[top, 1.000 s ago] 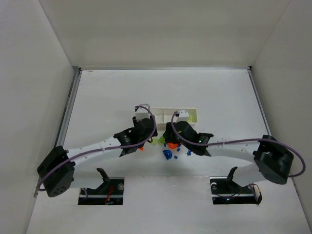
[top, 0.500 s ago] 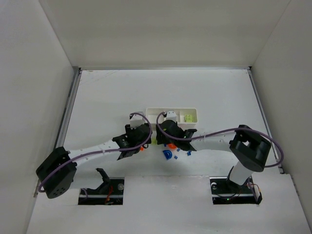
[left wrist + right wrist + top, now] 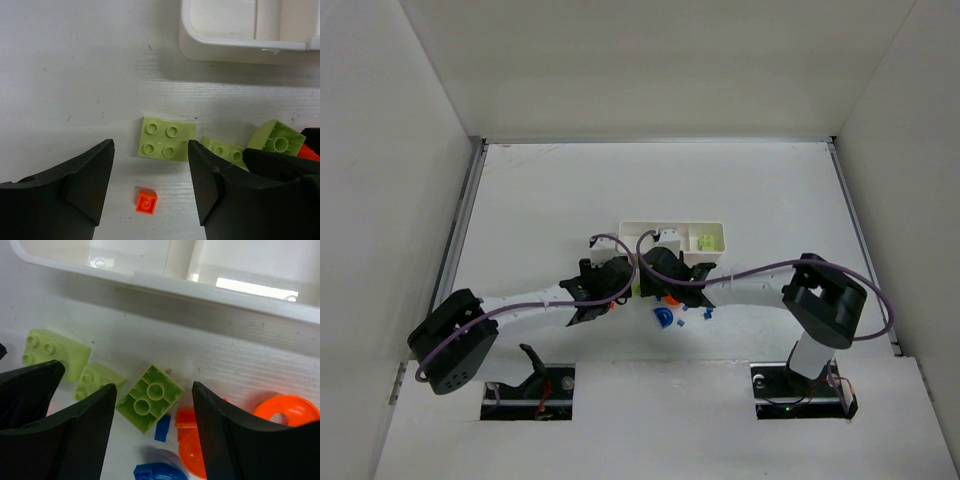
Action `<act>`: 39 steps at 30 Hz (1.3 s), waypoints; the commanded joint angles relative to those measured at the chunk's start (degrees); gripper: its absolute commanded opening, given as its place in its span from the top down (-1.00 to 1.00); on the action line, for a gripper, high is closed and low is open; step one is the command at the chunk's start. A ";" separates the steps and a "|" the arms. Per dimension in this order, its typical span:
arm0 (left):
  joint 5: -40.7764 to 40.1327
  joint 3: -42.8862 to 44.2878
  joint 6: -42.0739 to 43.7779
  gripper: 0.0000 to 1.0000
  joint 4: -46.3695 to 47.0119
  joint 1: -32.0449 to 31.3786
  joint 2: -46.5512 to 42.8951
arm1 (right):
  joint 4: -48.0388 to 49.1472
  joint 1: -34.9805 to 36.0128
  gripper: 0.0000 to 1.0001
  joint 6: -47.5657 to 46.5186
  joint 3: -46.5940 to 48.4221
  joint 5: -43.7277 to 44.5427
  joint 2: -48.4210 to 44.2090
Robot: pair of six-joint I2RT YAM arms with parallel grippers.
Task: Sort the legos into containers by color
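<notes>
Legos lay loose on the surface [image 3: 75, 75] just before the white tray [image 3: 240, 42]: a flat lime-green brick [image 3: 166, 139], a second green brick [image 3: 223, 151] beside it, an upturned green brick [image 3: 150, 397], a tiny orange brick [image 3: 146, 200], an orange round piece [image 3: 287, 412] and blue bits [image 3: 665, 318]. One green brick [image 3: 705, 241] sat in the tray's compartment on the right-arm side. Left tool [image 3: 150, 167] was released, jaws over the flat and orange bricks, holding nothing. Right tool [image 3: 153, 390] was spread wide around the upturned brick; contact unclear.

top: right arm [image 3: 665, 265] covers part of tray [image 3: 712, 230] | right wrist: blue brick [image 3: 156, 474] cut by bottom edge | left wrist: orange piece at right edge partly hidden
</notes>
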 commanded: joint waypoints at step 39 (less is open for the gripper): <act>0.44 -2.00 0.18 0.25 6.72 1.83 5.90 | 6.00 -26.44 0.33 -7.33 -4.11 -2.52 -19.30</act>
